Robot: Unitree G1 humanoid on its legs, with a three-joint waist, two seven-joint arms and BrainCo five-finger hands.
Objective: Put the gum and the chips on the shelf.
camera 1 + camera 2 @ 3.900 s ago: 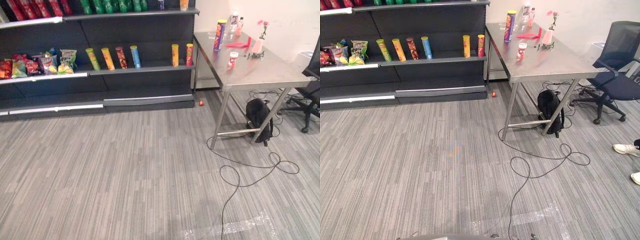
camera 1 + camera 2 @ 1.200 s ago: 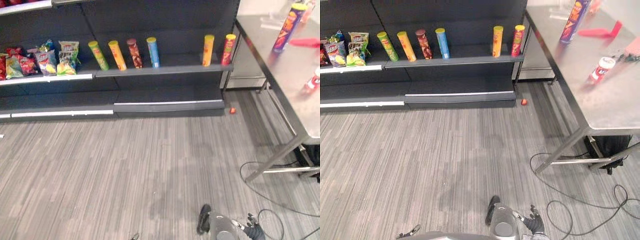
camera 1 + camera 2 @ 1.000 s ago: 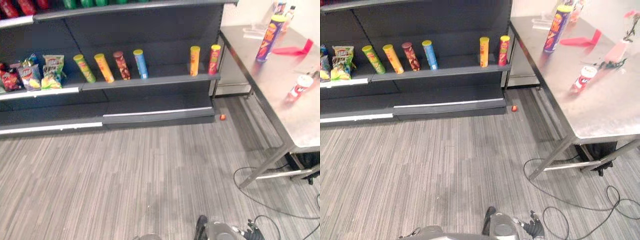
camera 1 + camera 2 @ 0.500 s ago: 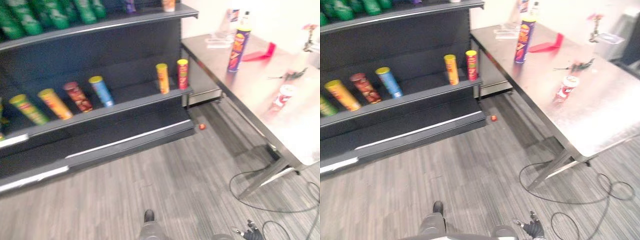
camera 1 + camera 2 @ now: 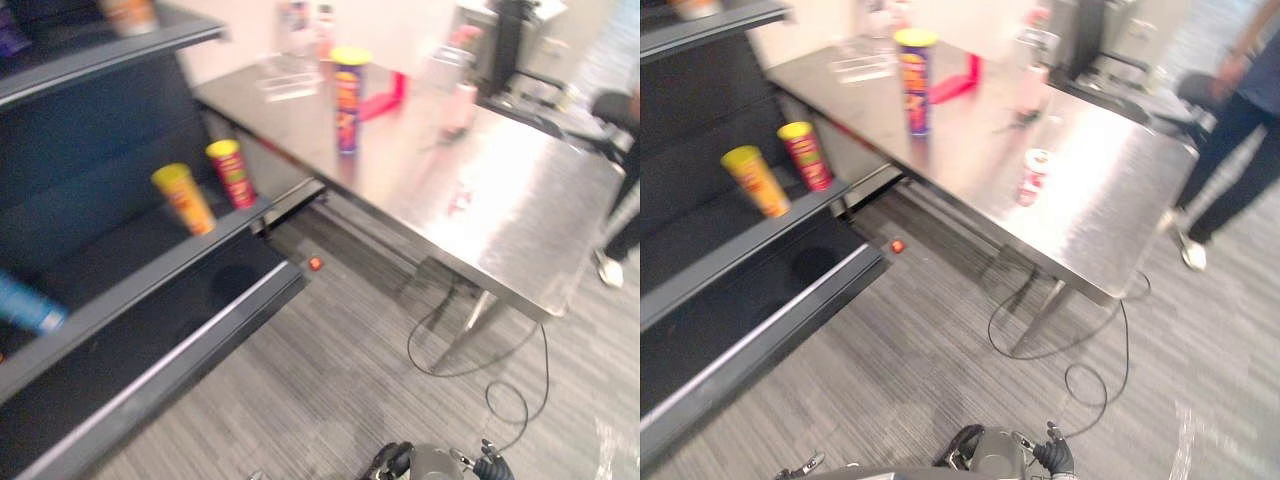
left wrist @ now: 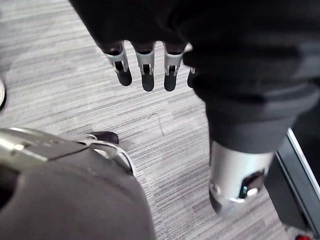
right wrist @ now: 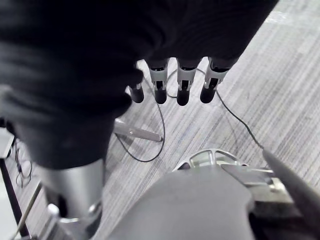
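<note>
A tall purple and yellow chips can (image 5: 915, 80) stands upright near the far end of the steel table (image 5: 1110, 230). A small red and white gum canister (image 5: 1035, 177) stands nearer the table's middle. The dark shelf (image 5: 150, 270) runs along the left. My left hand (image 6: 145, 75) hangs over the carpet with straight fingers and holds nothing. My right hand (image 7: 182, 90) hangs the same way, open and empty. Both hands are low and well short of the table.
A yellow can (image 5: 183, 198) and a red can (image 5: 231, 172) stand on the shelf board. A small red thing (image 5: 315, 263) lies on the floor by the shelf base. A pink vase (image 5: 462, 100) stands on the table. A person (image 5: 1240, 130) stands at the right.
The camera has swung to the right: the table now lies across the middle and the shelf has slid left. A person has come into view at the right. The can and the canister stay put.
</note>
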